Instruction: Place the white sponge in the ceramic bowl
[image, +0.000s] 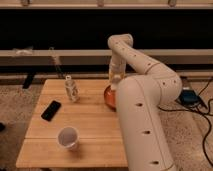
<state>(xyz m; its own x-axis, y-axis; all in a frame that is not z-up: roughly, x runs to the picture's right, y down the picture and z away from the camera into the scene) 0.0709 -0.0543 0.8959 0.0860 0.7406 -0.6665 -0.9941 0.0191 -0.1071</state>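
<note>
The orange-red ceramic bowl (108, 96) sits on the right side of the wooden table (90, 117), partly hidden behind my arm. My gripper (116, 81) hangs at the end of the white arm, just above the bowl's far rim. A small pale patch shows at the gripper's end. I cannot tell whether it is the white sponge. No sponge shows lying on the table.
A white cup (68, 137) stands near the table's front left. A black phone (51, 110) lies at the left, and a small clear bottle (71, 89) stands behind it. My arm's thick link (142, 125) covers the table's right part. Cables and a blue box (189, 96) lie on the floor at the right.
</note>
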